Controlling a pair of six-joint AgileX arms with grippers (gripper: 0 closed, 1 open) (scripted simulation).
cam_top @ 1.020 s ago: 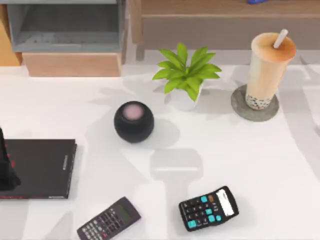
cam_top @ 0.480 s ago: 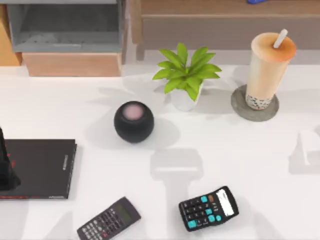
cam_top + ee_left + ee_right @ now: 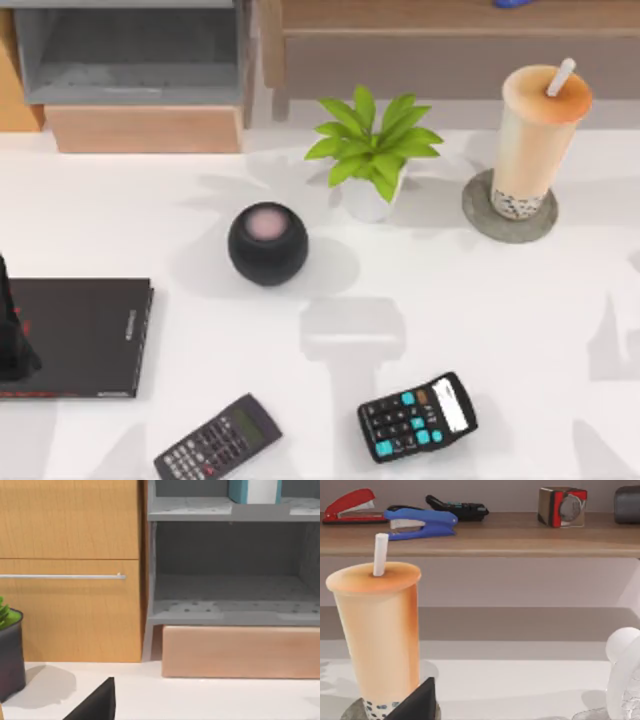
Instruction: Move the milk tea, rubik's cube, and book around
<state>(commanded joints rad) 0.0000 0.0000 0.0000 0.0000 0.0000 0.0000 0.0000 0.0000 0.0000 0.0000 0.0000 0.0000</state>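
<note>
The milk tea (image 3: pixel 540 135), a tall peach-beige cup with a white straw, stands on a grey coaster (image 3: pixel 478 212) at the back right of the table. The right wrist view has the milk tea (image 3: pixel 377 630) close by, just past a dark part of my right gripper (image 3: pixel 417 702). The teal book (image 3: pixel 239 490) stands on the grey shelf's upper level, well beyond a dark part of my left gripper (image 3: pixel 95 705). A small boxy thing with red and tan faces (image 3: pixel 562 506) sits on the wooden shelf. I cannot tell whether it is the rubik's cube.
A green plant (image 3: pixel 370 150), a black round speaker (image 3: pixel 267 243), a thin black book (image 3: pixel 75 335) and two calculators (image 3: pixel 417 416) are on the white table. A dark upright shape (image 3: pixel 10 330) stands at the left edge. Staplers (image 3: pixel 420 522) lie on the wooden shelf.
Only the shadows on the table's right side have shifted, toward the front edge. None of the objects has moved.
</note>
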